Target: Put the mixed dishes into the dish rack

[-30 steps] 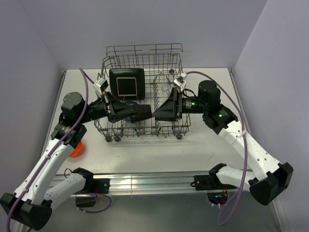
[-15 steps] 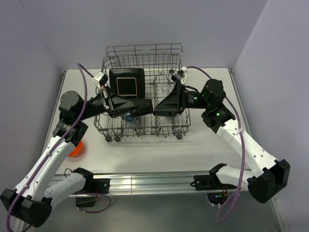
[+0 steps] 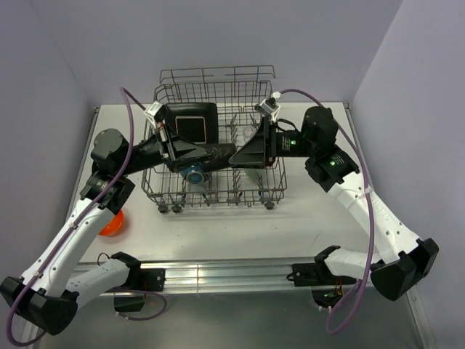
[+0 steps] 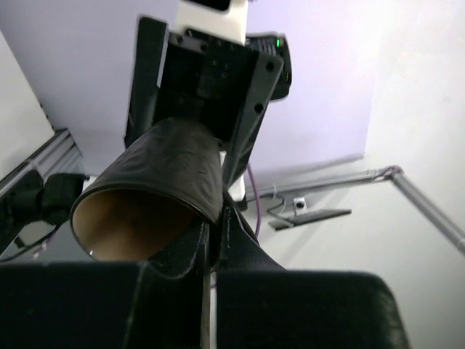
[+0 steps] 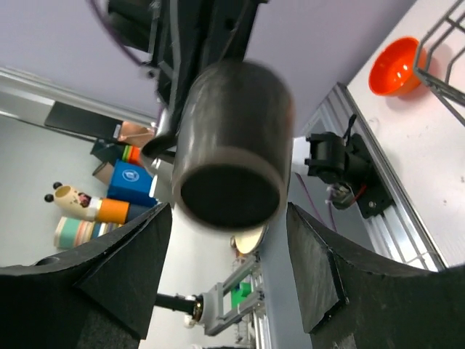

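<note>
From above, the left end effector (image 3: pixel 208 152) pinches a dark brown mug (image 3: pixel 219 152) held sideways over the grey wire rack (image 3: pixel 251 94). The right end effector (image 3: pixel 234 158) stands wide just beside it.

At the left wrist, the fingers (image 4: pixel 218 240) clamp the mug (image 4: pixel 156 193) by its rim, showing its tan inside.

At the right wrist, the blurred mug (image 5: pixel 232 145) shows its flat dark base.

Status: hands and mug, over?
Left hand shut on dark brown mug, above dish rack. Right hand open, fingers flanking mug base. Blue cup in rack below.
</note>
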You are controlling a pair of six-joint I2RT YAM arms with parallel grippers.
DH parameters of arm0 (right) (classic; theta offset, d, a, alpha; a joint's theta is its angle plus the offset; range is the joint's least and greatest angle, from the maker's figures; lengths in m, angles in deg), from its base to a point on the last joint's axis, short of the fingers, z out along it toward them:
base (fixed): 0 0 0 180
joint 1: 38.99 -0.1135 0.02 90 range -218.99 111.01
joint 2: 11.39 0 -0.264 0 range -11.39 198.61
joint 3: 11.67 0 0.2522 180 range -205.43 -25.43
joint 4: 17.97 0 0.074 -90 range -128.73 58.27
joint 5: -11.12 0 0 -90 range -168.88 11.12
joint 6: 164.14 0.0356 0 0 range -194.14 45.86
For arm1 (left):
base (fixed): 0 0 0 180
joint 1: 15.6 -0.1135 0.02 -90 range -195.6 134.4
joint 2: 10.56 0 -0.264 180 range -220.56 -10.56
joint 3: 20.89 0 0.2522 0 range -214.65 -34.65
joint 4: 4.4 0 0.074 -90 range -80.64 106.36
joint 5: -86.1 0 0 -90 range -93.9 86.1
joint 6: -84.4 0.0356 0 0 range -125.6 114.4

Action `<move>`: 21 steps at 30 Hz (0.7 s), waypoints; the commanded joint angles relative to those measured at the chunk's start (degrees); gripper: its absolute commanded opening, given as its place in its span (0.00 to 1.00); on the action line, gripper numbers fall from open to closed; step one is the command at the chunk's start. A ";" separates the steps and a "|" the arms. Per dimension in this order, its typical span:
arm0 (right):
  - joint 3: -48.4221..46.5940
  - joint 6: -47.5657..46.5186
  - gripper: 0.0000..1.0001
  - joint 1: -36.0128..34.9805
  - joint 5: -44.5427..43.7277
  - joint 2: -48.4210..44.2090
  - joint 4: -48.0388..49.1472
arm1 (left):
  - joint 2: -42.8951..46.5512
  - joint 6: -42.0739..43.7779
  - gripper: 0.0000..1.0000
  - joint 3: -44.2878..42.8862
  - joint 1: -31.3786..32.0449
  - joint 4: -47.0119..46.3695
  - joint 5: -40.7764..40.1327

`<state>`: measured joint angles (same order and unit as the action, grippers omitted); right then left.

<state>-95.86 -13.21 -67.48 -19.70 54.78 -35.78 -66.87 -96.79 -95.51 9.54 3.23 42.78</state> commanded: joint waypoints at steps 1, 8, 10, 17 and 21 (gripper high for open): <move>-2.33 -4.23 0.71 -1.13 -2.49 1.50 -3.67 | -0.29 -0.47 0.00 -3.30 3.15 -4.42 1.58; -6.82 -11.01 0.71 -1.31 -5.13 3.26 -12.13 | -1.25 -0.21 0.00 -4.09 4.91 -4.42 1.22; -5.60 -9.61 0.71 -1.30 -4.60 3.17 -8.54 | -1.34 -0.12 0.00 -4.35 5.26 -4.42 1.14; -2.43 -3.10 0.71 -1.31 -2.14 3.70 1.59 | -0.73 -1.09 0.00 -2.86 6.40 -6.00 0.70; -1.29 -1.96 0.73 -1.31 -1.52 3.79 4.75 | -0.11 -2.49 0.00 -1.54 6.58 -8.10 0.78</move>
<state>-98.33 -16.95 -68.18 -18.26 56.99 -37.97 -68.47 -97.19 -96.28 13.11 2.47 41.01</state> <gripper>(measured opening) 0.722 0.058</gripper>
